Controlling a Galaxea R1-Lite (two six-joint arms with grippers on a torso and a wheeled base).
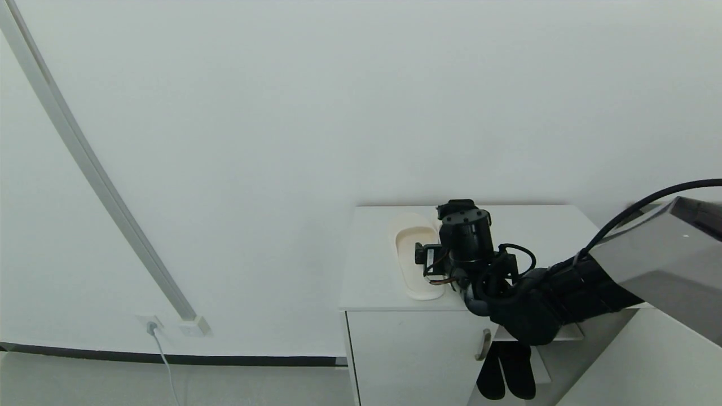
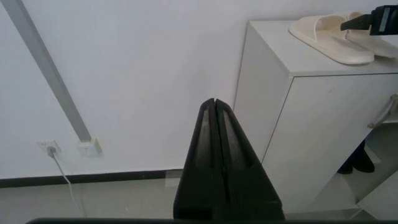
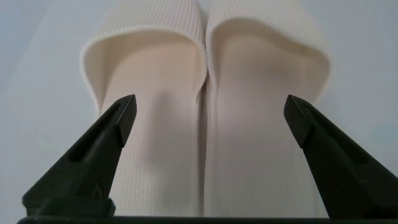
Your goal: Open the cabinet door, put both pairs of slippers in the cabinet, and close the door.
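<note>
Plain white wall (image 1: 316,101) — slanting grey conduit (image 1: 84,158), socket (image 1: 151,325), dark skirting (image 1: 225,359).

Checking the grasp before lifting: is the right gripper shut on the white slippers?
No: the right gripper is open, its fingers wide apart on either side of the white slippers.

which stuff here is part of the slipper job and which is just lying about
Job:
cream slippers
black slippers
cabinet
right gripper, open over the cream pair

Just there:
wall socket
cable
slanted wall strip
</note>
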